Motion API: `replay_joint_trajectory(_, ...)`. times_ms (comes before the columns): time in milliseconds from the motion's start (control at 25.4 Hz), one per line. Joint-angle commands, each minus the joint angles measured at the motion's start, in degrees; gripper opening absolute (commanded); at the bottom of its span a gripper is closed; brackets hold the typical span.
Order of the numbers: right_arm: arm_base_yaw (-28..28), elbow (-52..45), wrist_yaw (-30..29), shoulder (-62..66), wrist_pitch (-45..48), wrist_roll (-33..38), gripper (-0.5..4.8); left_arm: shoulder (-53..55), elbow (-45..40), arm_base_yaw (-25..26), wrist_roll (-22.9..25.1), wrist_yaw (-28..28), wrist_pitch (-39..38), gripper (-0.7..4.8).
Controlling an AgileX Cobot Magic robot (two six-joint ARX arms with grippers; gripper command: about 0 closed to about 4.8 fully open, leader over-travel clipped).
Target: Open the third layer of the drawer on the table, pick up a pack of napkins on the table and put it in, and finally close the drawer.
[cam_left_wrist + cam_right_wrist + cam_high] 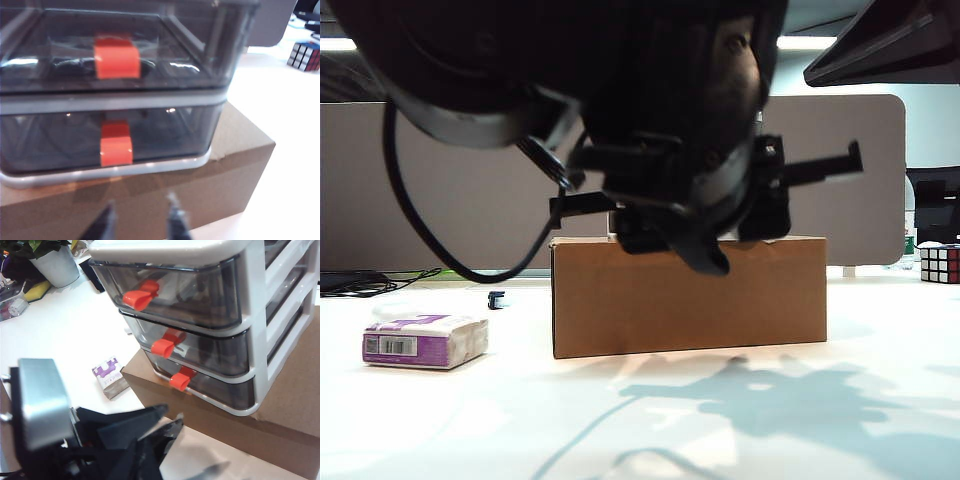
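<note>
The drawer (250,315) stands on a brown cardboard box (295,390), with all three tiers pushed in. The third layer (60,140) is the lowest grey tray, and its red-orange handle (116,145) faces me. My left gripper (141,215) hovers open in front of the box, just below that handle, with nothing between its fingers. From the right wrist view it shows as dark fingers (162,411) pointing at the box. Of my right gripper only one blurred grey finger (215,470) shows. The pack of napkins (424,340) lies on the white table (650,420), left of the box.
A dark arm (650,100) close to the exterior camera hides the drawer there. A Rubik's cube (940,264) sits at the far right. A small black object (497,299) lies behind the napkins. A potted plant (57,265) and clutter stand beyond the table's left side.
</note>
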Motion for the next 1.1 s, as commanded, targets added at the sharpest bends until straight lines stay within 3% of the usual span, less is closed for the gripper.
replay_joint_trajectory(39,0.1,0.3,-0.3,-0.1,0.8,-0.2,-0.06,0.1,1.6,-0.1,3.7,-1.9,-1.5,1.34)
replay_joint_trajectory(551,0.1,0.3,-0.1,0.0,0.4,-1.5,-0.06,0.1,1.7,0.3,3.9,-2.6,2.0,1.85)
replay_joint_trajectory(1103,0.1,0.2,-0.1,0.0,0.2,-2.6,-0.06,0.2,1.9,2.9,3.9,-1.3,2.0,1.84)
